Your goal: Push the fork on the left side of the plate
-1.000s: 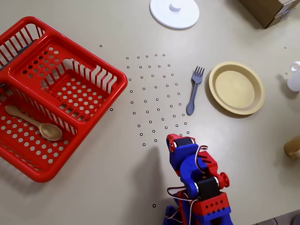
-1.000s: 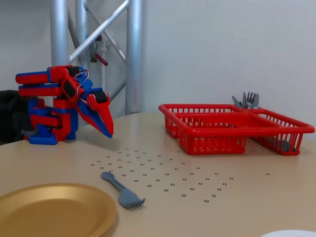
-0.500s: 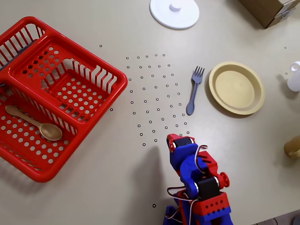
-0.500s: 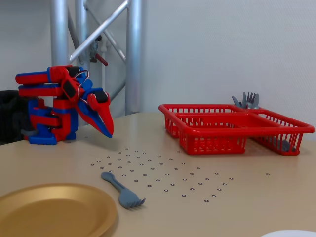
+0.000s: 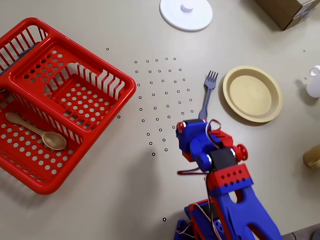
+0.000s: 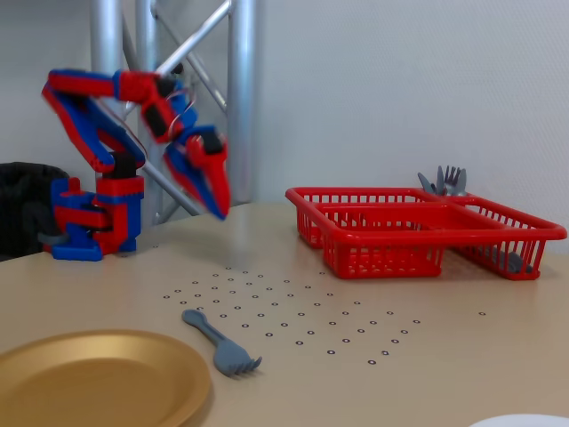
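- Beige table (image 5: 100, 200) with a grid of small black dots carries everything; in the fixed view a pale wall and metal poles (image 6: 240, 98) stand behind it.
- The fork (image 5: 207, 95) lies flat on the table just beside the plate (image 5: 252, 93), on the plate's left in the overhead view, not touching it; its tines point away from the arm's base.
- In the overhead view the arm's head covers the fork's handle end; in the fixed view the whole fork (image 6: 222, 342) shows, lying clear on the table.
- The gripper (image 6: 218, 206) hangs in the air above the table with its tip pointing down, well above the fork and apart from it; nothing is between the fingers.
- The fingers look pressed together into one narrow point in the fixed view, though motion blur softens them.
- The plate (image 6: 98, 378) holds nothing.
- The red basket (image 5: 65, 100) has several compartments; a tan spoon (image 5: 37, 132) lies in the lower-left one in the overhead view, and the middle compartment is bare.
- At the basket's far end in the fixed view, grey cutlery (image 6: 444, 181) stands upright.
- A white disc (image 5: 186, 14) with a centre knob lies near the top edge of the overhead view.
- Compared with half a second ago, the arm has unfolded, lifted, and reached forward toward the fork; fork, plate and basket have not moved.
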Tool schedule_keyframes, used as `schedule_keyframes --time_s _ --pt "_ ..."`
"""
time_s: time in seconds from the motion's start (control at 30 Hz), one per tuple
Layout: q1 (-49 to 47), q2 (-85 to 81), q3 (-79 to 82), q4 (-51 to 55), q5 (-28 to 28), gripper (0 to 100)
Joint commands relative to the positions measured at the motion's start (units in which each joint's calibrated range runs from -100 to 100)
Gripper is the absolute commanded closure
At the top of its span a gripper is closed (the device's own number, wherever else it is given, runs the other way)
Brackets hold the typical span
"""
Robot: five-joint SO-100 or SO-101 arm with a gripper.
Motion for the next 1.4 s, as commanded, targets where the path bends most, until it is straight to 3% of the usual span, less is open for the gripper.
schedule_keyframes --time_s 0.0,0.23,0.57,0.8,1.0,1.37 --pt "1.8 9.3 -17.6 0.9 -1.8 100" --pt "5.4 27.8 -35.8 1.9 -6.3 100" --pt "9.0 45.3 -51.0 4.8 -5.9 100" --pt "11.2 52.2 -53.0 4.3 -3.7 100" --pt "13.2 57.4 -51.2 -3.1 -2.0 100" --pt "16.3 62.6 -54.1 -3.7 0.2 100"
